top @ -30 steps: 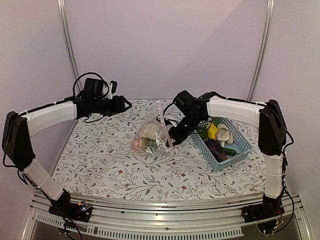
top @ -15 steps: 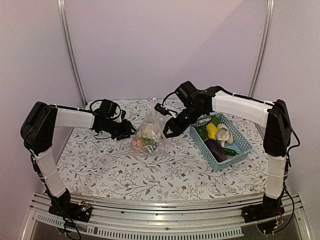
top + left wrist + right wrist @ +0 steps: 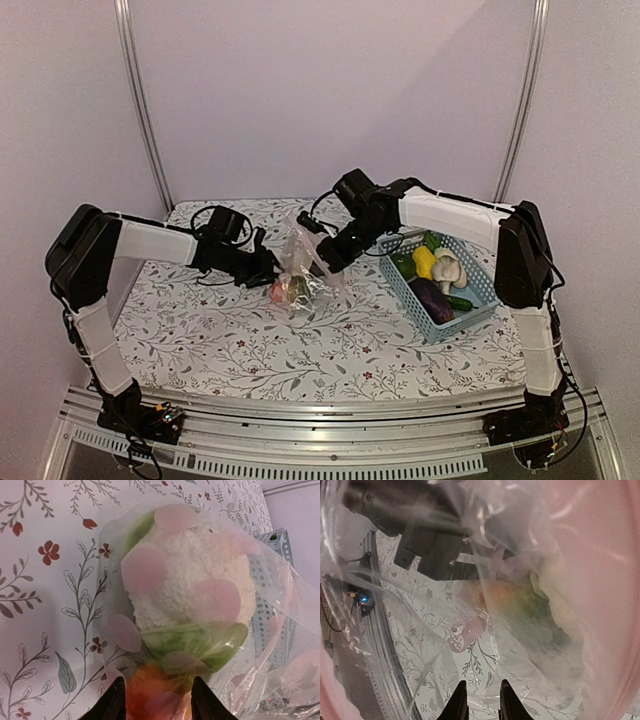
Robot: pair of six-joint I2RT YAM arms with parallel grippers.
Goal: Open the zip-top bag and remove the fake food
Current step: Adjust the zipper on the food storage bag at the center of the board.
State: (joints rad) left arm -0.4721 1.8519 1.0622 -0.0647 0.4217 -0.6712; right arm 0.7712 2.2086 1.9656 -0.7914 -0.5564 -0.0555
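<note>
Zip-top bag (image 3: 297, 266) lies between left pincer (image 3: 268, 272) and right pincer (image 3: 322, 262).

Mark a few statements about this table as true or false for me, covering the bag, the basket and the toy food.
1. The bag sits between the left tool and the right tool. True.
2. The basket is empty. False: it holds toy food, including a yellow piece and a purple eggplant.
3. A white cauliflower is inside the bag. True.
4. The basket stands on the left arm's side of the bag. False: it is on the right arm's side.
</note>
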